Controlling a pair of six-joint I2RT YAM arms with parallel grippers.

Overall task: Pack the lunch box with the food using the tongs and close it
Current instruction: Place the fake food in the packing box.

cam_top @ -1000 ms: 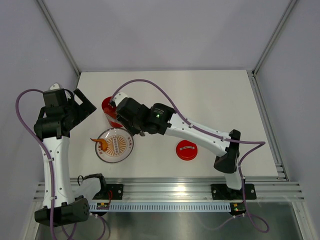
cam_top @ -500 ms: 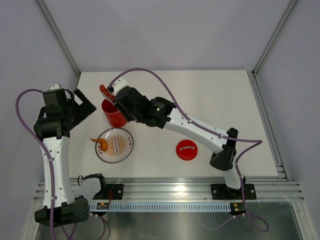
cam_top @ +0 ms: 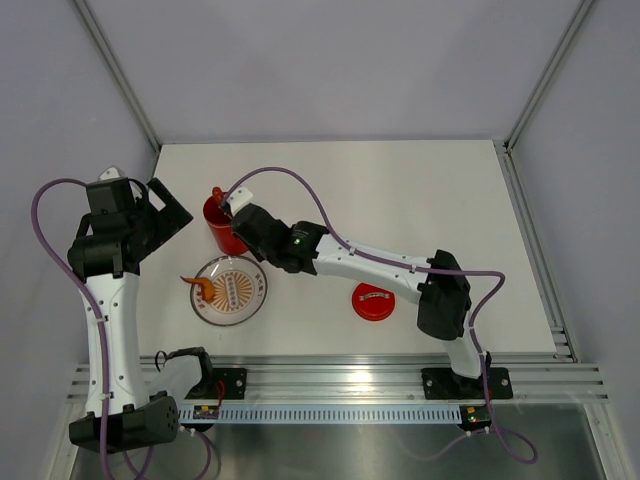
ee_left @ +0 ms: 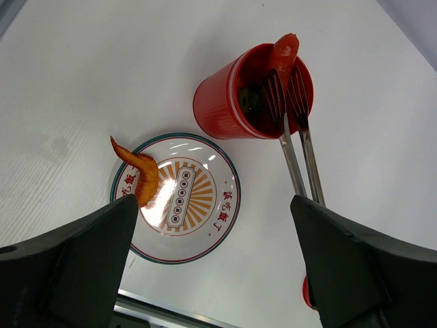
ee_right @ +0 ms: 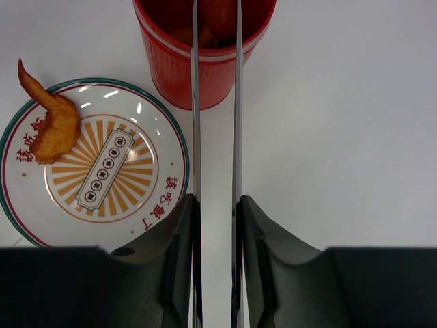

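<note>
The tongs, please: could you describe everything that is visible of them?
The tongs are two slim, shiny silver metal arms running nearly parallel, with broader slotted tips. The right tool clamps them from both sides partway along; their joined end is hidden. They reach over the open red lunch box, and the tips pinch a reddish-orange food piece at its mouth.

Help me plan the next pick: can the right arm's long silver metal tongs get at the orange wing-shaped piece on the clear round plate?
Probably yes, though the tongs must drop the reddish sausage held at the tall red plastic cup's mouth. The orange piece lies uncovered on the plate's left rim.
</note>
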